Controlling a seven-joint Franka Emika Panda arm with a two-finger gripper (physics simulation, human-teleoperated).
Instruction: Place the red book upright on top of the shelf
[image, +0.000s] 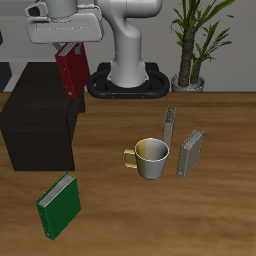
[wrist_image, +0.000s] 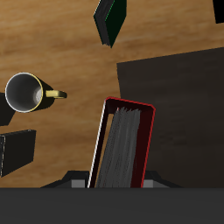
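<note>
The red book hangs upright in my gripper, which is shut on its upper end. It is held in the air by the edge of the black shelf, above the corner of its flat top. In the wrist view the red book shows its pale page edges, with the shelf top under and beside it.
A green book lies near the table's front edge, in front of the shelf. A mug with a yellow handle stands mid-table, with two grey books upright beside it. A potted plant stands at the back.
</note>
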